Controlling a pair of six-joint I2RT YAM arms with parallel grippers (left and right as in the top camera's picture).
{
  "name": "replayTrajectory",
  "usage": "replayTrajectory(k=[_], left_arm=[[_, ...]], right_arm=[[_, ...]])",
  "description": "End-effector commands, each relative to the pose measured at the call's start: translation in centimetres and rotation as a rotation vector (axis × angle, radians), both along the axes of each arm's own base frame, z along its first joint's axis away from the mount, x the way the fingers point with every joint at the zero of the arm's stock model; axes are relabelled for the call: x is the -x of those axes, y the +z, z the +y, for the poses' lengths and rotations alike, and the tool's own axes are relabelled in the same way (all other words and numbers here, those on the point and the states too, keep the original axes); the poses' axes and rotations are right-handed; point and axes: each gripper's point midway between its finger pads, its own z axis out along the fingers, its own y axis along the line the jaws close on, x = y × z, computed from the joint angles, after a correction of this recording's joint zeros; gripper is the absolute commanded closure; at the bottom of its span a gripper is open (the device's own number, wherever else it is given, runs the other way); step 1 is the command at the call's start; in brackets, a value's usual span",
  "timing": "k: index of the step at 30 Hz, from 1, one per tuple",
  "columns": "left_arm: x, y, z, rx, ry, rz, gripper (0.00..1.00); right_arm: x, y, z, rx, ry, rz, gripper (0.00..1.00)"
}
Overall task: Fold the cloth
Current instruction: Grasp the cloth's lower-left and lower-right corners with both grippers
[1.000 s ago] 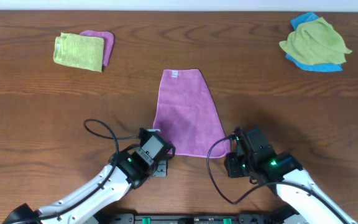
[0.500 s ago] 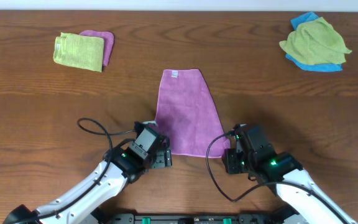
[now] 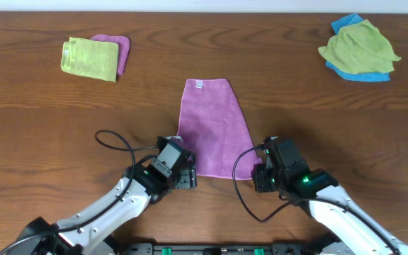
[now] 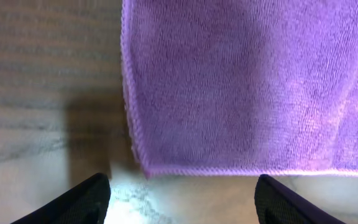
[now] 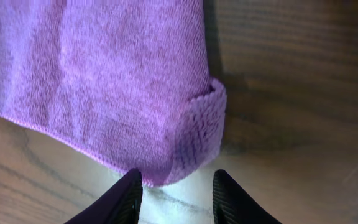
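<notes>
The left gripper (image 4: 182, 194) has its two black fingers (image 4: 86, 199) wide apart, and there is nothing between them, only bare table (image 3: 48, 134). It sits low at the near left corner of the purple cloth (image 3: 214, 127). That corner lies flat just in front of the fingers and does not touch them. The right gripper (image 5: 178, 182) has its fingers (image 5: 120, 200) apart too, but the gap is smaller. The near right corner of the cloth sits right at the mouth of that gap. Table shows between the tips, so they are not squeezing the cloth. This corner is curled up a bit on its right side (you can see a thick fuzzy edge there). From above, the cloth lies flat in the middle of the brown wood table. It looks narrow at the far end and wider at the near end, where both grippers are. A small white label (image 3: 197, 84) sits at its far left corner. A black cable (image 3: 112, 144) loops beside the left arm. Well away at the back left, a folded green cloth (image 3: 89, 59) lies on top of a small purple cloth (image 3: 122, 51). At the back right, a crumpled green cloth (image 3: 360, 44) lies on a blue cloth (image 3: 365, 75).
</notes>
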Motion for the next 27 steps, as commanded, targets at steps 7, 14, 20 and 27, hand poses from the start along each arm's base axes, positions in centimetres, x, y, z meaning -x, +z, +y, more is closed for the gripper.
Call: replayTrajectory(k=[7,14,20,27], left_arm=[[-1.4,-0.5,1.3,0.011,0.008,0.010,0.30],[-1.8,-0.2,0.9,0.036,-0.002,-0.008,0.36],[-1.9,-0.7,-0.1,0.072,-0.022,0.017,0.37],[-1.7,-1.8,-0.8,0.078,-0.042,0.070,0.44]], right_arm=[[-1.3,-0.5,-1.2,0.035,-0.042,-0.006,0.65],[-2.2,-0.8,-1.0,0.035,-0.042,-0.009,0.65],[-3.0,-0.3,-0.6,0.034,-0.038,-0.019,0.65],[-3.0,-0.3,-0.6,0.037,-0.037,-0.020,0.66]])
